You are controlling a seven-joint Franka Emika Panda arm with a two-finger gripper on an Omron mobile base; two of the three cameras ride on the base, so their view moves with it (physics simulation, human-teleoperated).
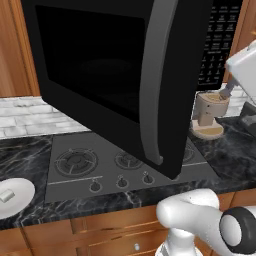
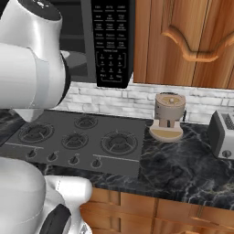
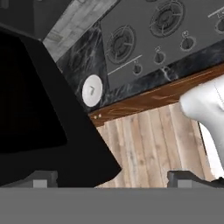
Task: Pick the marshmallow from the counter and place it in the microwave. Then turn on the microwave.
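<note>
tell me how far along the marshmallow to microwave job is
Done: the microwave door is swung open over the stovetop. In hand: nothing; the claw is open with nothing between its tips. Left: the marshmallow lies on the white plate on the counter; it must be picked, placed inside, then the microwave started.

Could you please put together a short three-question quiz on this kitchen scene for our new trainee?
1. True or false: the marshmallow is already inside the microwave.
2. Multiple choice: the microwave door is A) shut, B) swung open, C) missing.
3. Fill in: the marshmallow lies on a white ____ on the counter, left of the stovetop.

Key: 1. False, it still lies on the counter side. 2. B. 3. plate.
</note>
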